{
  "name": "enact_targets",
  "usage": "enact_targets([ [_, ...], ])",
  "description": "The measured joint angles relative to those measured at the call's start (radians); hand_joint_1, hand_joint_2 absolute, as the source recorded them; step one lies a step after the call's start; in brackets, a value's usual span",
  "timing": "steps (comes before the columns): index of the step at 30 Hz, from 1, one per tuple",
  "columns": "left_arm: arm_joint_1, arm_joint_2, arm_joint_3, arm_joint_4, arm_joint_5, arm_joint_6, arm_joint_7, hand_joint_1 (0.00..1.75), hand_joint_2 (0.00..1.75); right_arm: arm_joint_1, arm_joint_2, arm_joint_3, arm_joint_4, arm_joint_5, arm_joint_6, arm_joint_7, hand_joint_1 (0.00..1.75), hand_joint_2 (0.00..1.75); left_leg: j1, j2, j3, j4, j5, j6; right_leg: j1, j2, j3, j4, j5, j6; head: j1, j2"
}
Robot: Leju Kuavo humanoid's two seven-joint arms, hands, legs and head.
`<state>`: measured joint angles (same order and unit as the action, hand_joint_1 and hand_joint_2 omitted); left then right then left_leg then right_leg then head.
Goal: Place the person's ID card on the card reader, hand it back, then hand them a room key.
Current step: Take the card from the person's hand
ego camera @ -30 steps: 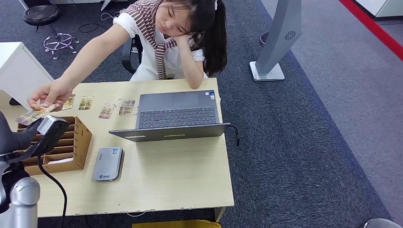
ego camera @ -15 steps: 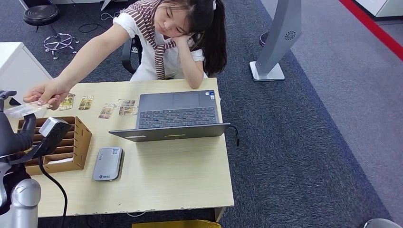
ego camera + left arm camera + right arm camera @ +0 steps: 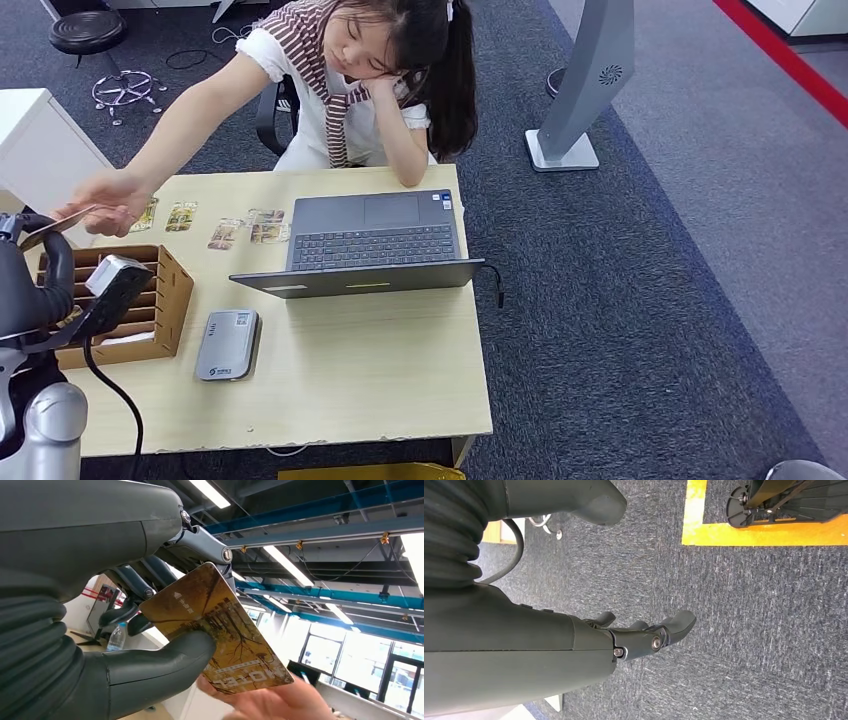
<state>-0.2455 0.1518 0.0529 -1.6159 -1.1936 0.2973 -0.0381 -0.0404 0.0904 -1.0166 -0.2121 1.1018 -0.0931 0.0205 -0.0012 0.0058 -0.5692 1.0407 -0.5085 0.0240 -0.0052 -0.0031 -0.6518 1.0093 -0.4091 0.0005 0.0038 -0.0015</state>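
Observation:
A brown-and-gold printed card [image 3: 55, 222] is at the table's far left corner, tilted almost edge-on in the head view. My left hand [image 3: 35, 285] pinches it: in the left wrist view the card [image 3: 220, 635] sits between my thumb [image 3: 165, 657] and my darker fingers behind it. The seated person's hand [image 3: 110, 198] holds the card's other end, and their fingers [image 3: 270, 702] touch its edge. The grey card reader [image 3: 227, 344] lies flat on the table near the front. My right hand [image 3: 644, 635] hangs over the carpet, fingers loosely apart and holding nothing.
A wooden slotted box [image 3: 160, 300] stands just right of my left hand. Several similar cards [image 3: 225, 234] lie in a row at the table's [image 3: 380, 380] back edge. An open laptop [image 3: 370, 245] sits mid-table. A white cabinet [image 3: 35, 140] stands at the far left.
The person's hand has lifted the card up and to the left and tilted it edge-on. My left hand's fingers have come up and closed around it.

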Motion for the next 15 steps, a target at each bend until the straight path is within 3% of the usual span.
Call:
enact_targets([
  [15,0.170,-0.019,-0.041,0.039,-0.008,0.013,-0.052,1.75,1.75,0.000,0.000,0.000,0.003,0.014,0.000,0.002,0.00,1.75,0.000,0.000,0.000,0.000,0.000,0.000,0.000,0.001,-0.001,0.000,-0.001,0.001,0.000,0.000],
])
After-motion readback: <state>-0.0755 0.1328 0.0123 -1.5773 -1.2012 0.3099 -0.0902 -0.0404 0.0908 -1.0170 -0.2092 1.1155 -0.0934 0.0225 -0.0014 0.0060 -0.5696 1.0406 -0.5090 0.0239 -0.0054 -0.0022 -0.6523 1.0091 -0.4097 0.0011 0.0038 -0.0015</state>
